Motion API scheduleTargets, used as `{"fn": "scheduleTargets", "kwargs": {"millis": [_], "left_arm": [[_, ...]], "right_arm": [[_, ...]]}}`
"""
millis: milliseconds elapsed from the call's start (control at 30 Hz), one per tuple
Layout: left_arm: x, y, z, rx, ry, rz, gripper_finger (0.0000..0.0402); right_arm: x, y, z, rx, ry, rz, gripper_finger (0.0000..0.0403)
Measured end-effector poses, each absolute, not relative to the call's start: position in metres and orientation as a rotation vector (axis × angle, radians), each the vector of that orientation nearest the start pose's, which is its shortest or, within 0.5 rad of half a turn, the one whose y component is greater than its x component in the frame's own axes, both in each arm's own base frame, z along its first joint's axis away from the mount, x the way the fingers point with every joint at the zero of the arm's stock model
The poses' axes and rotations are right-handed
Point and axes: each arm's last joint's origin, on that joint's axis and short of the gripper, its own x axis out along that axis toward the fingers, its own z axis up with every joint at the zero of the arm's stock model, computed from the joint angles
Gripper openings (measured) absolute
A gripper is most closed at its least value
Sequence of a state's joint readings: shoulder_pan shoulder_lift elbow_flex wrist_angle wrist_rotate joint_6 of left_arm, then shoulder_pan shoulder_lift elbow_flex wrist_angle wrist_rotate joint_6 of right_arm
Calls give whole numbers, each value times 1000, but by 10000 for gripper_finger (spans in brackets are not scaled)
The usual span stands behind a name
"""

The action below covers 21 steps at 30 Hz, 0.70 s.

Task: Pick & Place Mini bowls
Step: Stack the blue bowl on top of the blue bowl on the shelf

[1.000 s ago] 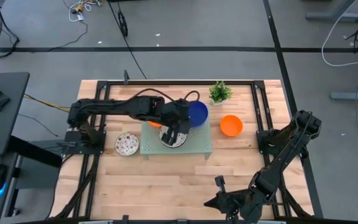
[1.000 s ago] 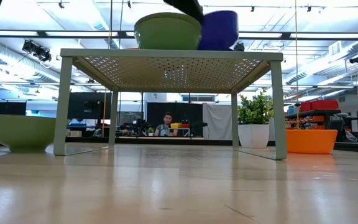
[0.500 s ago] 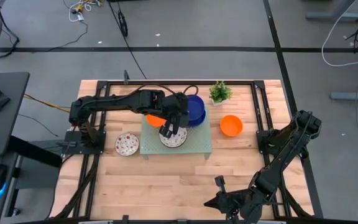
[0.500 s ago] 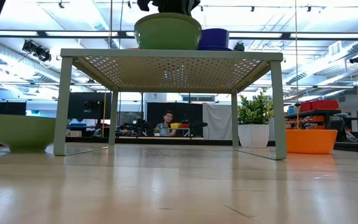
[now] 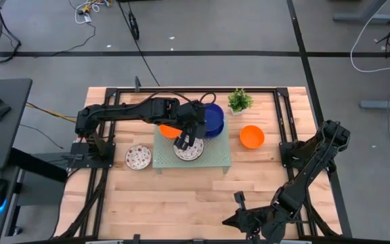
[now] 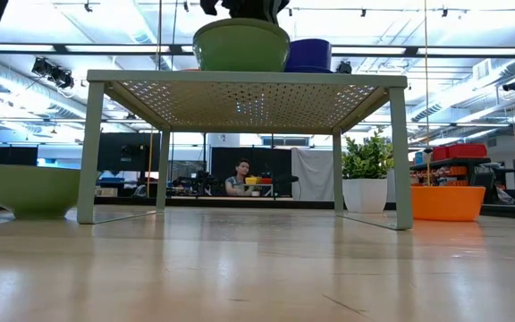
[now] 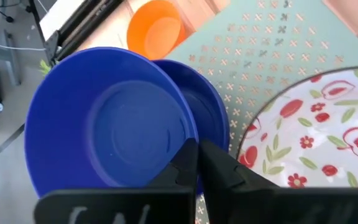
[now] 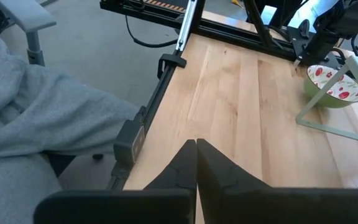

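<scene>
Two dark jointed arms, black cabling, tapered matte-black fingers (image 7: 219, 171).

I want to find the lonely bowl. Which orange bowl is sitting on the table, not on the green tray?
The orange bowl right of the tray, near the plant. The other orange bowl sits on the tray, partly under the left arm.

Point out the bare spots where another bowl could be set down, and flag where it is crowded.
Free: the broad wood strip of the table in front of the green tray. Crowded: the tray's back half, where the left gripper, the speckled bowl and the blue bowls bunch together.
</scene>
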<state>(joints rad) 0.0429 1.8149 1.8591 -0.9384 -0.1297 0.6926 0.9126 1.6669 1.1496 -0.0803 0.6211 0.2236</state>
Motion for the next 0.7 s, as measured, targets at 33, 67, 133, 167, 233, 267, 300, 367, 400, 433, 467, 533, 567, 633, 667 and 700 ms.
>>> {"fn": "scheduleTargets", "kwargs": {"millis": [33,67,133,167,233,267,300,367,400,433,467,533,567,633,667,700], "left_arm": [[386,20,356,683,910,-153,14],[386,20,356,683,907,-152,17],[386,20,356,683,907,-152,23],[386,20,356,682,907,-152,26],[386,20,356,681,907,-152,30],[386,20,356,679,908,-150,31],[386,20,356,678,907,-150,31],[386,20,356,676,908,-149,31],[386,20,356,676,908,-149,32],[386,20,356,676,908,-149,32],[386,20,356,674,907,-152,32],[386,20,356,672,905,-156,32],[386,20,356,671,905,-157,32],[386,20,356,670,904,-159,34],[386,20,356,670,904,-159,38],[386,20,356,670,903,-159,43]], "right_arm": [[236,277,246,-198,458,231,6],[236,277,246,-197,458,231,6],[236,277,246,-198,458,231,6],[236,277,246,-198,458,231,7],[236,277,246,-198,458,231,7],[236,277,246,-198,458,231,7],[236,277,246,-198,458,231,7],[236,277,246,-198,458,232,7],[236,277,246,-198,458,232,7],[236,277,246,-198,458,231,7],[236,277,246,-198,458,231,7],[236,277,246,-198,458,231,7],[236,277,246,-198,458,231,7],[236,277,246,-198,458,232,7],[236,277,246,-198,458,232,7],[236,277,246,-198,458,231,7]]}}
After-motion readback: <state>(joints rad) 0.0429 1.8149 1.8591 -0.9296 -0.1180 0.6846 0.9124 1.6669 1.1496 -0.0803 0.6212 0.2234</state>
